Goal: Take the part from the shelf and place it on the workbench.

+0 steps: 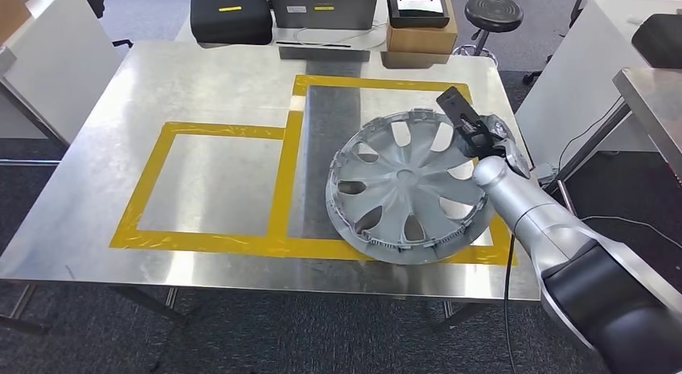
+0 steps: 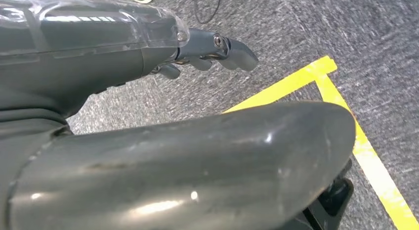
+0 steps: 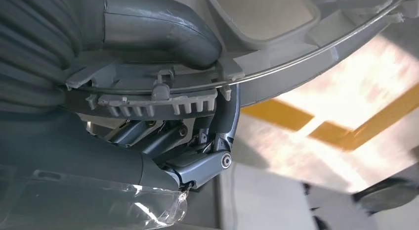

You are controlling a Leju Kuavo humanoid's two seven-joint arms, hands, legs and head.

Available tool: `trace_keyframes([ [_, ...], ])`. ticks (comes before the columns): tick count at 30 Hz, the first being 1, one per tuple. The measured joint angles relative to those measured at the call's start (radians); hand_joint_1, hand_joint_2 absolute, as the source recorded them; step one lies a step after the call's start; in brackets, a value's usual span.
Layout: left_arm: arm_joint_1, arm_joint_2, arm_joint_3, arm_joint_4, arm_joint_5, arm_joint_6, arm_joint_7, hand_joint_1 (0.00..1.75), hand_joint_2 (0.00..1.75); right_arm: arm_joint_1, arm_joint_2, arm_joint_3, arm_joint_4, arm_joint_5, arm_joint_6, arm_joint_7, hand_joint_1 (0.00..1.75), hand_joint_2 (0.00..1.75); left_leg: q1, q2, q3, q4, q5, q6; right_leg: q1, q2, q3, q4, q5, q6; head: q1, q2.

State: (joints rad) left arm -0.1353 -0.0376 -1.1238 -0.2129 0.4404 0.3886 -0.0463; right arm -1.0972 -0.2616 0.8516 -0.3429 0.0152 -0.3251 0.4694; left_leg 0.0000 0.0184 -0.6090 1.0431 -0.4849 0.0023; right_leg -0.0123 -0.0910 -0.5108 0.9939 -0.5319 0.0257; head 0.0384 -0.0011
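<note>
A silver wheel cover [image 1: 406, 187] with several spokes is tilted over the metal workbench [image 1: 161, 84], inside the right-hand yellow taped box, its lower rim near or on the tape at the front. My right hand [image 1: 481, 133] grips the cover's far right rim. In the right wrist view the thumb [image 3: 163, 27] presses on one side of the ribbed rim [image 3: 163, 99] and the darker fingers [image 3: 197, 165] curl around the other side. My left hand [image 2: 207, 49] hangs over grey carpet, holding nothing, its fingers slightly curled.
Yellow tape [image 1: 201, 241] marks two boxes on the workbench. Behind it stand a black case [image 1: 232, 16], a cardboard box [image 1: 420, 36] with a device on top, and a stool [image 1: 492, 12]. White tables flank both sides. Yellow floor tape [image 2: 365, 151] crosses the carpet.
</note>
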Motion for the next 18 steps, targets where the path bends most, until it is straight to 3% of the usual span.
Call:
trace_keyframes([
  [9, 0.021, 0.001, -0.001, 0.000, 0.010, 0.004, -0.015, 0.00, 0.00, -0.051, -0.161, -0.067, -0.031, -0.058, -0.028, 0.130, 1.62, 1.75, -0.001, -0.004, -0.001, 0.000, -0.001, 0.001, -0.001, -0.001, 0.000, -0.001, 0.000, 0.000, 0.001, 0.000],
  [17, 0.021, 0.002, -0.019, 0.000, -0.030, -0.005, -0.038, 0.00, 0.00, 0.005, -0.233, -0.083, -0.091, -0.079, -0.014, 0.158, 1.62, 1.75, -0.001, -0.004, -0.001, 0.000, -0.001, 0.001, -0.001, -0.001, 0.000, -0.001, -0.001, 0.003, 0.000, 0.000],
  [18, 0.021, 0.002, -0.021, 0.000, -0.031, -0.005, -0.039, 0.00, 0.44, 0.008, -0.240, -0.084, -0.097, -0.079, -0.014, 0.158, 1.22, 1.75, -0.001, -0.004, -0.001, 0.000, -0.001, 0.001, -0.001, -0.001, 0.000, -0.001, -0.001, 0.003, 0.000, 0.000],
])
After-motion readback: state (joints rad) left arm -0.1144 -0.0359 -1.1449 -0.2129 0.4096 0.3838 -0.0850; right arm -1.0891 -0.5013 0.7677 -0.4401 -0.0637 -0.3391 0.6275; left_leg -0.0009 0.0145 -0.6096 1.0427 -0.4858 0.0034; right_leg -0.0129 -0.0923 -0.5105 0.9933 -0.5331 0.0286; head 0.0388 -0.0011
